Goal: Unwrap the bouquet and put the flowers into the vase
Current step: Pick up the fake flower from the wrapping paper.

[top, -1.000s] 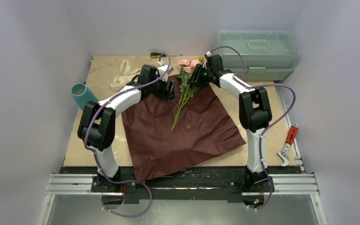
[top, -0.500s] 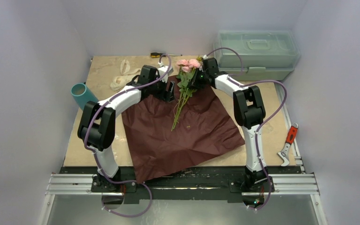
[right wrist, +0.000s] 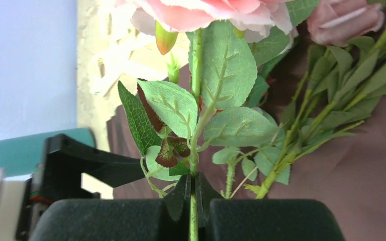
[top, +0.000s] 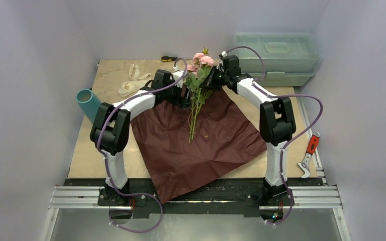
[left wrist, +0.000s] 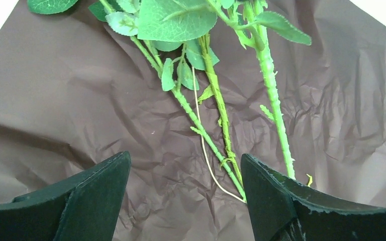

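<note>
Flowers [top: 199,80] above maroon paper [top: 201,145] on tan tabletop [top: 93,150]; lilac walls [top: 30,75].

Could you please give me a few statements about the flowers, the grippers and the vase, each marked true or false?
1. The right gripper is shut on a stem of the flowers. True.
2. The left gripper is clamped on the stems. False: its jaws stand open above the maroon paper.
3. The vase stands on the maroon paper. False: it stands off the paper, near the table's left edge.
4. The ribbon lies loose on the table. True.
</note>
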Robot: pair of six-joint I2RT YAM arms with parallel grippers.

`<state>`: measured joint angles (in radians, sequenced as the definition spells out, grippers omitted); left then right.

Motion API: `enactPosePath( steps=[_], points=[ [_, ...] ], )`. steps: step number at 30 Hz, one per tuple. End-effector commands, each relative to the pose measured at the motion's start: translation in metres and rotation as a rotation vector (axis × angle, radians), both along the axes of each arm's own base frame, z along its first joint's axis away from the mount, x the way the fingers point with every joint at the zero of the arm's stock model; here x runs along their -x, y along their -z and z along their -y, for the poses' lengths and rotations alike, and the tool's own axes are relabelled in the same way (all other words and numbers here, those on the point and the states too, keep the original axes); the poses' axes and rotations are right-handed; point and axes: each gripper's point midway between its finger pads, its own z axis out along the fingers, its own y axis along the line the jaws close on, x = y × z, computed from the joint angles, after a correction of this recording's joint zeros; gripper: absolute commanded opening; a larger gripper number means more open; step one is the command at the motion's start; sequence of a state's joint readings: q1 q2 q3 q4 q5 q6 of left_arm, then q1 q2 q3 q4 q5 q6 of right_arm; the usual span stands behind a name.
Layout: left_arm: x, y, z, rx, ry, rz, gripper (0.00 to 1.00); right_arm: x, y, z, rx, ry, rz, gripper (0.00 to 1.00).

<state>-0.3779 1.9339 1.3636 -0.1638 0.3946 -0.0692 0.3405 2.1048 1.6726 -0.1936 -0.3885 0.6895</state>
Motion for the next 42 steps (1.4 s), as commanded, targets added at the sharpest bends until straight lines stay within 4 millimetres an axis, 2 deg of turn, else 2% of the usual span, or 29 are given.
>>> enactPosePath(
  steps=[1, 6, 10, 12, 14, 19, 23, 25, 29, 32, 34, 39, 41, 42],
  points=[
    [-0.016, -0.047, 0.012, 0.112, 0.032, 0.099, 0.81, 0.007, -0.057, -0.009, -0.08, -0.049, 0.12, 0.0],
    [-0.015, -0.096, -0.006, 0.227, 0.078, 0.122, 0.82, 0.017, -0.099, -0.011, -0.123, -0.097, 0.25, 0.0],
    [-0.01, -0.157, -0.039, 0.379, 0.114, 0.13, 0.82, 0.031, -0.14, -0.011, -0.151, -0.153, 0.399, 0.0],
    [0.0, -0.184, -0.045, 0.433, 0.169, 0.125, 0.81, 0.039, -0.158, -0.014, -0.169, -0.191, 0.464, 0.0],
    [0.014, -0.212, -0.043, 0.474, 0.238, 0.129, 0.81, 0.049, -0.173, -0.018, -0.198, -0.245, 0.515, 0.0],
    [0.046, -0.253, -0.032, 0.609, 0.336, 0.072, 0.79, 0.088, -0.212, -0.038, -0.28, -0.406, 0.651, 0.0],
    [0.058, -0.286, -0.03, 0.664, 0.37, 0.116, 0.77, 0.124, -0.236, -0.052, -0.333, -0.527, 0.744, 0.0],
    [0.065, -0.3, -0.027, 0.701, 0.397, 0.128, 0.76, 0.137, -0.242, -0.058, -0.351, -0.565, 0.774, 0.0],
    [0.073, -0.314, -0.024, 0.741, 0.399, 0.12, 0.7, 0.165, -0.252, -0.074, -0.38, -0.642, 0.811, 0.0],
    [0.077, -0.32, -0.023, 0.756, 0.394, 0.115, 0.61, 0.176, -0.254, -0.081, -0.382, -0.663, 0.825, 0.0],
    [0.081, -0.324, -0.022, 0.765, 0.397, 0.12, 0.54, 0.18, -0.254, -0.084, -0.387, -0.67, 0.823, 0.0],
    [0.093, -0.331, -0.021, 0.785, 0.402, 0.12, 0.27, 0.184, -0.256, -0.093, -0.402, -0.68, 0.818, 0.0],
    [0.099, -0.336, -0.022, 0.785, 0.41, 0.128, 0.23, 0.184, -0.257, -0.096, -0.402, -0.681, 0.815, 0.0],
    [0.101, -0.337, -0.022, 0.785, 0.411, 0.128, 0.25, 0.183, -0.255, -0.097, -0.4, -0.678, 0.809, 0.0]
  ],
)
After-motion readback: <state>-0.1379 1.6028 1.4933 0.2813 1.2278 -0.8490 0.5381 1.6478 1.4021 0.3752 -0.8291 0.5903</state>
